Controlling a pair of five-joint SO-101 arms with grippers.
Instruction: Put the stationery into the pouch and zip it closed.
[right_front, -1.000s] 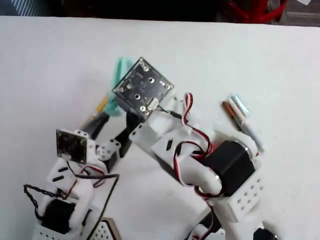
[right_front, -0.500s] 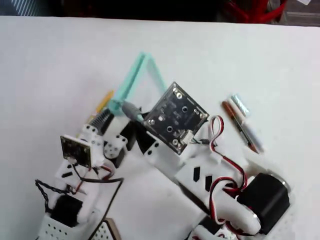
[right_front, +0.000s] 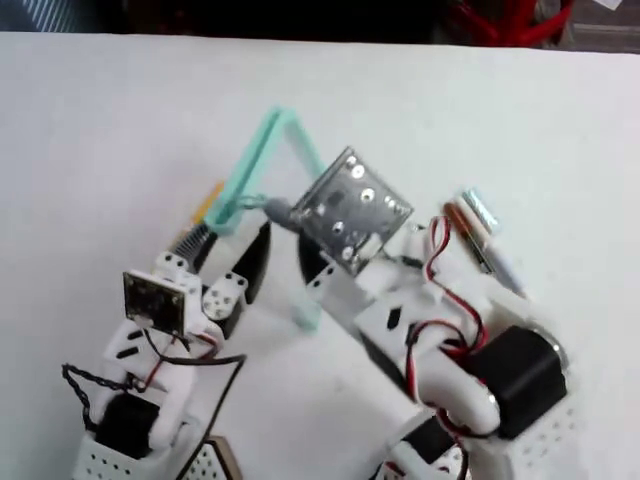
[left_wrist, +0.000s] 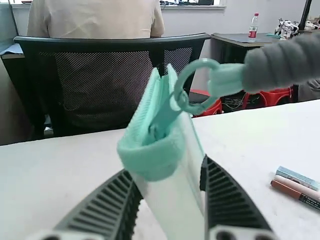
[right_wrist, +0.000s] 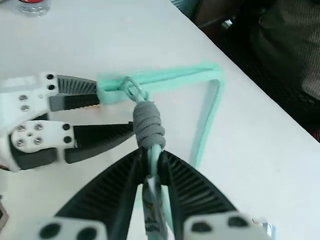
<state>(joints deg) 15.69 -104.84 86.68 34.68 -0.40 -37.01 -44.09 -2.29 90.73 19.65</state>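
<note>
Centre of table, slightly left: mint-trimmed pouch sits between the 2 arms.

- Left gripper is pinching the near end of the pouch, with 1 ribbed finger on each side.
- Right gripper is pressed together on the grey pull cord. The cord runs to a mint ring at the pouch's zip end, just beside the left gripper's fingers.
- I cannot tell how far the zip is run.
- Markers lie side by side on the table, right of the right arm, well apart from the pouch and outside it.
</note>
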